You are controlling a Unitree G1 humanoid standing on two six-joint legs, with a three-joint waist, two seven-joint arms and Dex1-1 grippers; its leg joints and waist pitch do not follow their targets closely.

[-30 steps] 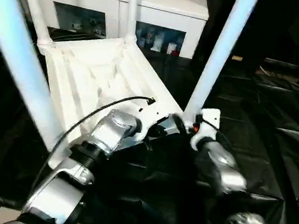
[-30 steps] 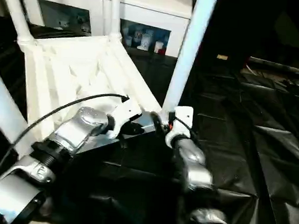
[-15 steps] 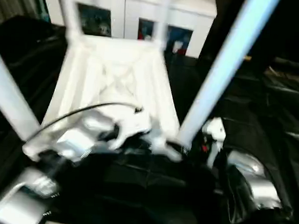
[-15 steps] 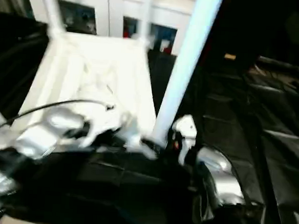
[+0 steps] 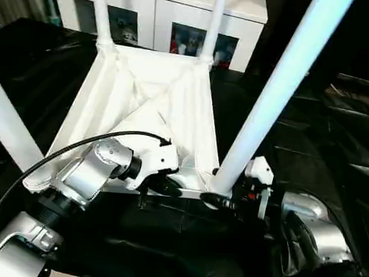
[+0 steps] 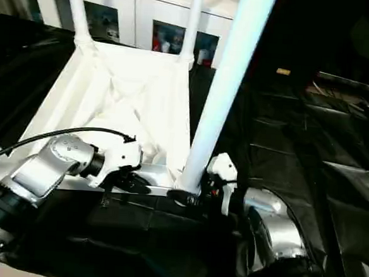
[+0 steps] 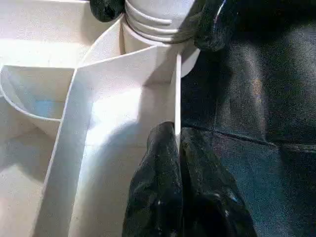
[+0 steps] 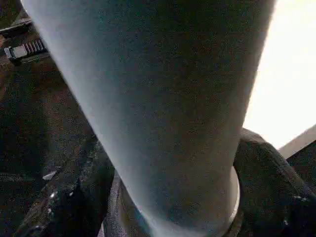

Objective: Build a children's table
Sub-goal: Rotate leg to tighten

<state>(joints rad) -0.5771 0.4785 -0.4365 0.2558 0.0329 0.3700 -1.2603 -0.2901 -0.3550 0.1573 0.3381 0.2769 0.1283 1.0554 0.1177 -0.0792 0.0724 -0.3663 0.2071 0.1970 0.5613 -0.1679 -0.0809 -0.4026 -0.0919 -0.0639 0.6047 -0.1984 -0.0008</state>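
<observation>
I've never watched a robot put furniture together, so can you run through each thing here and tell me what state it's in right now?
Children's table: upside down on the black cloth, ribbed underside up, four legs standing in the corner sockets.
Near right leg: upright, its base between the right gripper's fingers.
Left gripper: shut on the table's near edge wall.
Right gripper: fingers on either side of the leg's base.
Cabinet: glass doors closed.
</observation>
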